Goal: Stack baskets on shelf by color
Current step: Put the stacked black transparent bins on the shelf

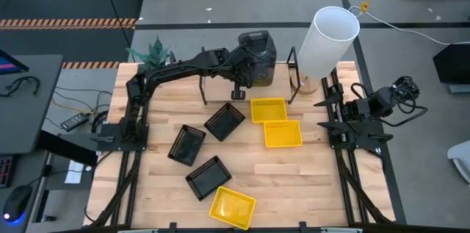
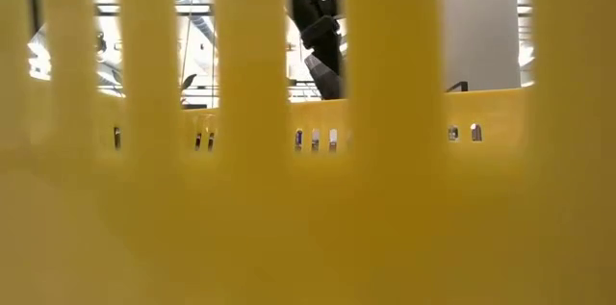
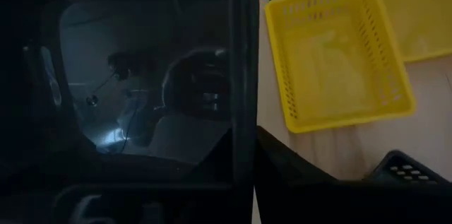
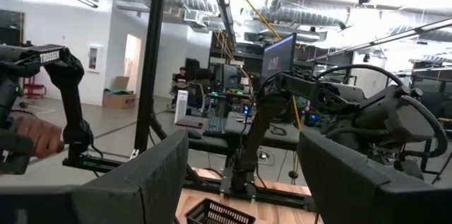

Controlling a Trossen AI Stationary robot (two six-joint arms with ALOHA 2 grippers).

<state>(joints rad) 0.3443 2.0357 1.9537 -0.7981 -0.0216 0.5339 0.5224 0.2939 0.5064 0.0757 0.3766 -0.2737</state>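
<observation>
My left gripper [image 1: 246,67] reaches over the table's far edge and is shut on a dark grey basket [image 1: 258,53], which fills the left half of the left wrist view [image 3: 141,97]. It is at the shelf, between the black uprights [image 1: 293,77]. On the table lie three yellow baskets [image 1: 268,109] [image 1: 283,134] [image 1: 233,207] and three black slatted baskets [image 1: 224,121] [image 1: 187,145] [image 1: 213,176], each flat on its bottom. My right gripper [image 1: 336,106] waits open at the right edge, its fingers [image 4: 141,181] around nothing. My left gripper holds the dark grey basket by its wall on the side toward the table's middle [image 3: 244,75]. It comes slanting down from the near left. The dark basket hides the fingers. Whether the basket is lifted or rests on something below, I cannot tell.
A tall white cylinder [image 1: 330,38] stands at the shelf's right end and a small green plant [image 1: 154,53] at the far left. In the low view a yellow basket's slats [image 2: 308,209] block nearly everything. Bare tabletop [image 1: 308,181] lies at the near right.
</observation>
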